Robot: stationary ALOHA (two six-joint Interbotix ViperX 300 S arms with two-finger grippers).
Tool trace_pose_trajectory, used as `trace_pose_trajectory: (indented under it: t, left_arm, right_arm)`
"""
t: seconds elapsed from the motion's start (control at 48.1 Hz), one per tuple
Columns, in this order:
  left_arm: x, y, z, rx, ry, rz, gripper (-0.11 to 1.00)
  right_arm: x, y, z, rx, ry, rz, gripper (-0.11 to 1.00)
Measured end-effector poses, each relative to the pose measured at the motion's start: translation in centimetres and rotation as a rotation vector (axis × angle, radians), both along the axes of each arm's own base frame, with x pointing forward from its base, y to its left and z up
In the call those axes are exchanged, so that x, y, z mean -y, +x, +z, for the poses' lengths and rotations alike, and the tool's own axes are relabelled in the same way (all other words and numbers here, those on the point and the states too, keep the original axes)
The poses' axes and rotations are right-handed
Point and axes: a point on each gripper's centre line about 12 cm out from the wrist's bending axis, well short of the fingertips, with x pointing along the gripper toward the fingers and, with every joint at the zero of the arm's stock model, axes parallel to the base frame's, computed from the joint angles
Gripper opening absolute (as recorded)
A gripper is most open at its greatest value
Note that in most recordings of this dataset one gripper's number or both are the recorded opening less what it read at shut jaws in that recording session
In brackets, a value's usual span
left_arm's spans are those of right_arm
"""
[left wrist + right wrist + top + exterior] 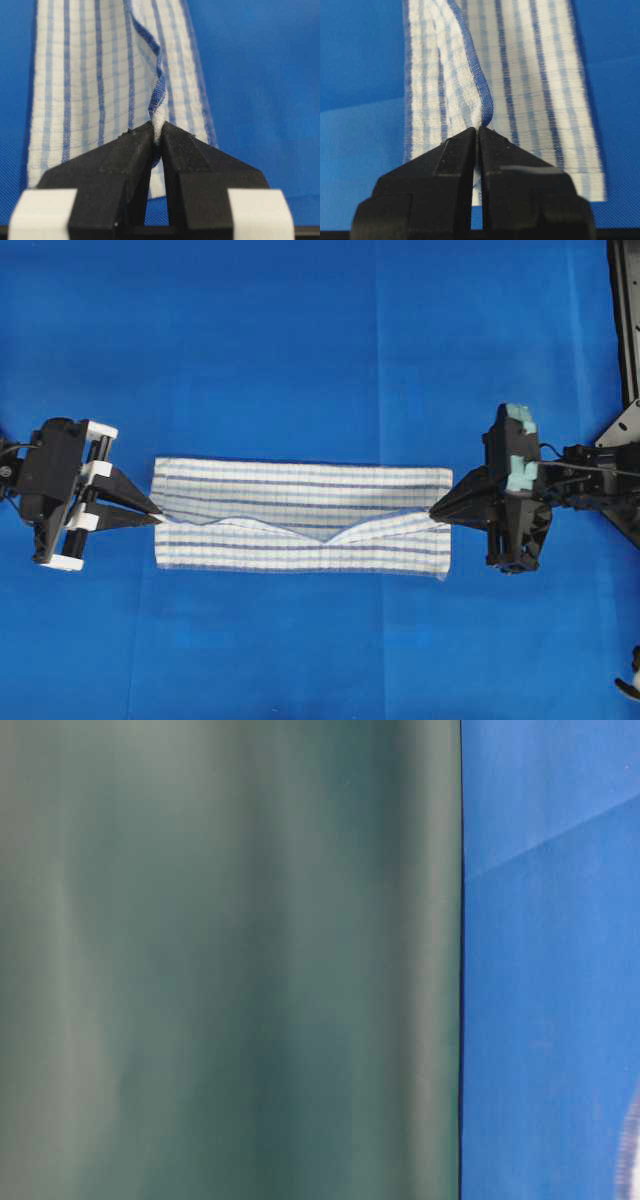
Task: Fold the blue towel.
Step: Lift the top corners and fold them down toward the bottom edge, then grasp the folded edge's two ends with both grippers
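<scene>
Overhead view: a blue sheet (pixel 300 340) covers the whole work surface, with the striped towel (pixel 300 485) lying as a long band across its middle, between two robot arms.
Towel: already doubled lengthwise by the look of it; its near long edge is lifted at both short ends and sags flat again in between.
Left gripper (pixel 152 511): jaws pinched tight on the towel's left end, the hem standing up between the black fingers in the left wrist view (pixel 156 131).
Right gripper (pixel 436 510): likewise clamped on the right end, the blue-edged hem caught at the very tips (pixel 476 131).
Risk, slipping: each hold appears to take only a sliver of hem, so a quick or uneven pull could, in my judgement, tug the cloth free.
Risk, skew: if one arm carries its end further than the other, the fold would likely land crooked, and the slack middle may crease.
Hidden: the table-level view is almost filled by a blurred grey-green surface (pixel 230 960), showing just a strip of sheet and a pale blur at the right edge, too vague to name.
Cut off: both arms run out of the overhead picture, so only the hands are seen.
</scene>
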Motion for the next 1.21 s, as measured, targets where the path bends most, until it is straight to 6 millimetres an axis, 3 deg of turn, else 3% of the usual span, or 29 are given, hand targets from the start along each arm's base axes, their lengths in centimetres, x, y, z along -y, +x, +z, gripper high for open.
trace_pose_trajectory:
  t: [0.062,0.145,0.229,0.312,0.395,0.478,0.665,0.831,1.039,1.205]
  left_arm:
    - [0.0,0.1,-0.1,-0.009,0.000,0.002,0.08]
    - [0.0,0.2,-0.2,-0.018,-0.003,0.004,0.25]
    - [0.0,0.2,-0.2,-0.023,-0.011,0.010,0.47]
    - [0.0,0.1,-0.2,-0.026,-0.013,0.012,0.65]
    - [0.0,0.2,0.1,-0.022,-0.014,0.011,0.67]
    - [0.0,0.1,0.5,-0.014,-0.015,0.010,0.64]
    - [-1.5,0.6,2.1,0.007,-0.012,0.070,0.63]
    - [-3.6,1.4,2.1,-0.009,-0.008,0.152,0.63]
    - [-4.5,3.0,0.9,-0.062,0.001,0.189,0.61]
    - [-5.4,3.5,-1.6,-0.150,0.009,0.222,0.59]
  right_arm:
    - [-0.2,0.2,0.0,-0.004,0.001,0.005,0.03]
    - [-0.2,0.3,0.0,-0.006,0.001,0.006,0.07]
    - [-0.2,0.3,0.0,-0.006,0.002,0.006,0.25]
    - [-0.2,0.3,0.0,-0.005,0.001,0.008,0.51]
    - [-0.2,0.3,0.1,-0.003,-0.004,0.010,0.77]
    - [-0.3,0.3,0.2,0.002,-0.008,0.017,0.91]
    - [0.3,0.2,1.3,0.047,-0.014,0.008,0.87]
    - [2.8,0.3,1.4,0.051,-0.020,-0.084,0.87]
    - [4.7,0.5,-0.2,-0.010,-0.062,-0.131,0.86]
    - [5.2,0.7,-2.0,-0.054,-0.083,-0.153,0.86]
